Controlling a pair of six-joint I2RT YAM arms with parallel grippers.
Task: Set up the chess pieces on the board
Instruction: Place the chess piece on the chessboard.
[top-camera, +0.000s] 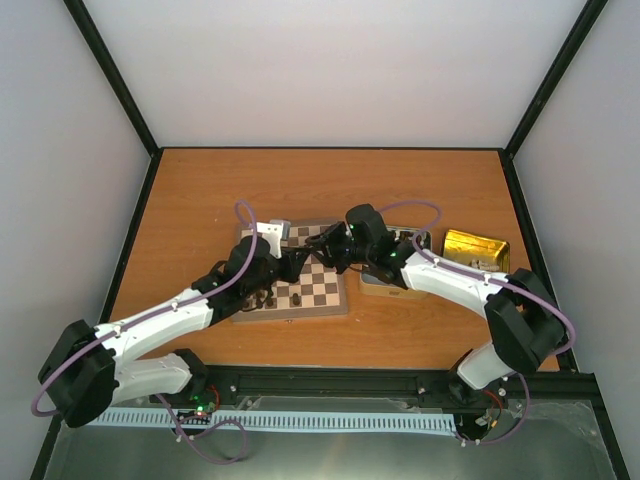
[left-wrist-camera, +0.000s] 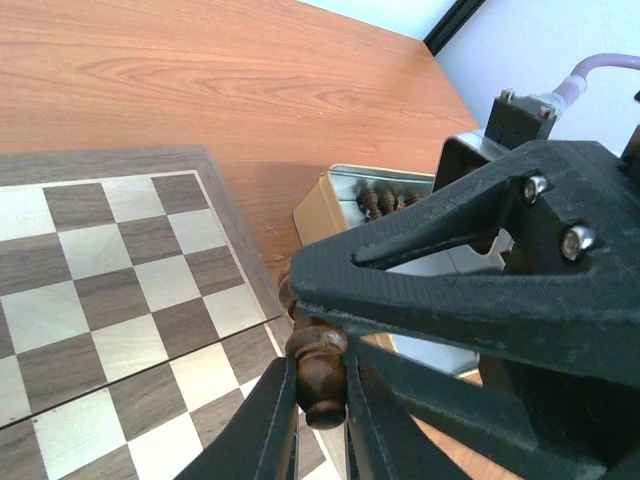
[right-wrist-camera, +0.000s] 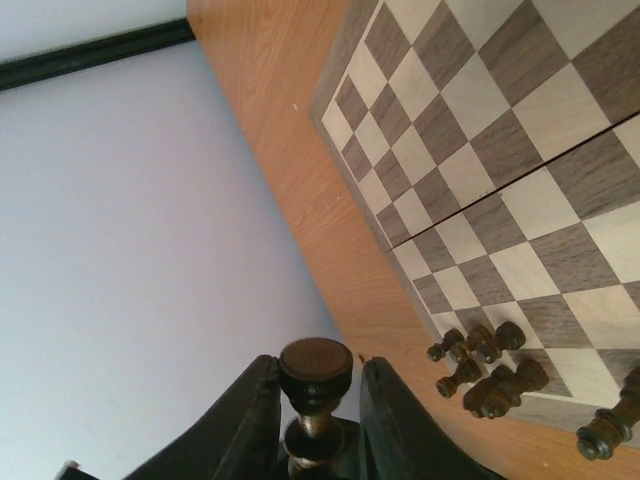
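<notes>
My left gripper (left-wrist-camera: 320, 362) is shut on the rounded head end of a dark brown chess piece (left-wrist-camera: 318, 385), held in the air above the board (left-wrist-camera: 120, 280). My right gripper (left-wrist-camera: 500, 260) reaches in from the right, its fingers lying over the same piece. In the right wrist view the piece's round base (right-wrist-camera: 316, 362) stands between the right gripper (right-wrist-camera: 318, 372) jaws, which are slightly open with a thin gap on one side. From above, both grippers, left (top-camera: 290, 263) and right (top-camera: 335, 255), meet over the board (top-camera: 320, 295).
Several dark pieces (right-wrist-camera: 490, 370) stand along the board's near edge (top-camera: 285, 297). A tan wooden box holding more dark pieces (left-wrist-camera: 385, 200) sits right of the board, under my right arm (top-camera: 380, 285). A gold tin (top-camera: 476, 250) lies further right.
</notes>
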